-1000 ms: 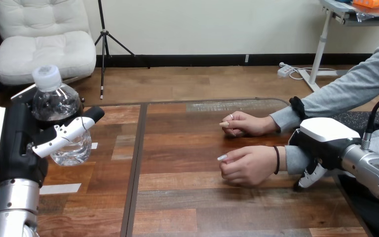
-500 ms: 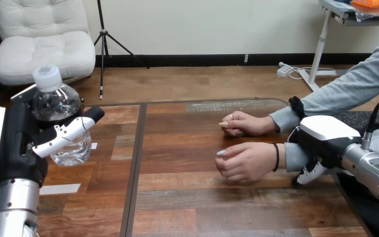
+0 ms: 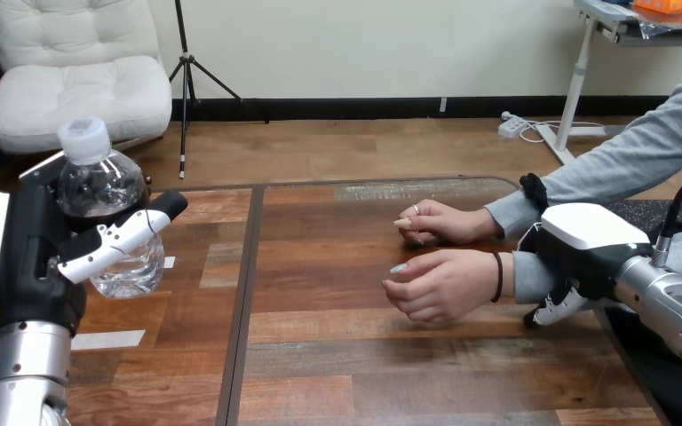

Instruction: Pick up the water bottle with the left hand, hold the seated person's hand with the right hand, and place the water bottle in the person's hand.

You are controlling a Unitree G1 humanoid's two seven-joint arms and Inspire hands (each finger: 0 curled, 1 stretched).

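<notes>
Grips the water bottle (image 3: 108, 193) upright in the left hand (image 3: 34, 257), fingers wrapped round it, above the table's (image 3: 337, 373) left edge, as before. Clasps the person's forearm (image 3: 531, 277) near the right edge with the right hand (image 3: 586, 241), fingers curled under the sleeve. Finds the person's nearer hand (image 3: 440, 284) slid slightly toward the table's middle (fingers loosely curled), so likely leaves only the carry across and handover.

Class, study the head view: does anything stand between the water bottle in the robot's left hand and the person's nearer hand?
Nothing visible does. The water bottle is gripped in the left hand at the view's left. Between it and the person's nearer hand lies only bare table. That hand's fingers are curled, though.
</notes>
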